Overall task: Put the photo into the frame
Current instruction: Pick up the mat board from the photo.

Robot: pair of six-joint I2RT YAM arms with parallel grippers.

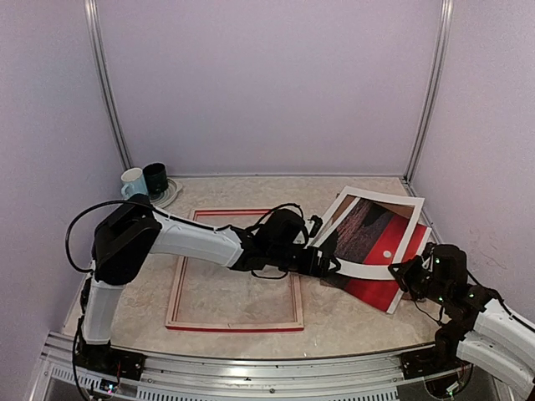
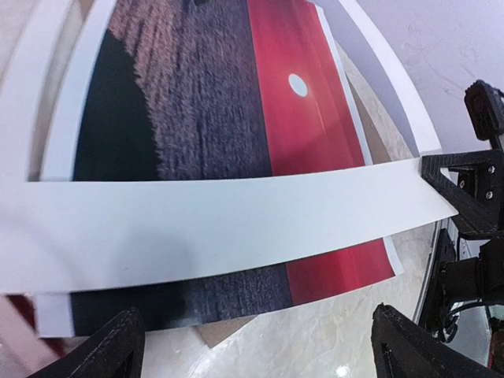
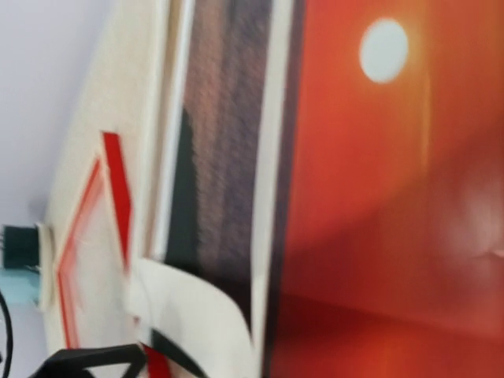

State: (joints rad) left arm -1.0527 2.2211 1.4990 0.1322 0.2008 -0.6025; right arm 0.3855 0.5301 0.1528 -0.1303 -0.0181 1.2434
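I am seeing the right gripper (image 1: 403, 276) fully closed at the near right of the table (image 1: 242, 192). In the left wrist view one of its black fingertips (image 2: 441, 169) is meeting the right end of a raised white band, and I am reading that as a pinch on the edge of the white mat over the photo (image 1: 380, 230). The band is bowing up and running leftward across the print to the left gripper (image 1: 333, 266), which is hovering with its jaws spread wide. Its two fingertips are standing on either side of the print's near edge and are gripping nothing. The photo is sitting on the right side of the table. Its long axis is running from far to near and leaning a little leftward as it comes near. The dark sea is lying toward the left, and the red sky with the white sun (image 1: 387, 251) toward the right, so the top of the picture is pointing right. The red area nearer than the band belongs to the same sheet. A sliver of brown board (image 2: 214, 337) is peeking out under the near edge. The frame (image 1: 177, 284) is lying flat left of the photo, mid-table, with the left arm crossing over its far right corner. Two cups (image 1: 134, 182) are standing at the far left corner.
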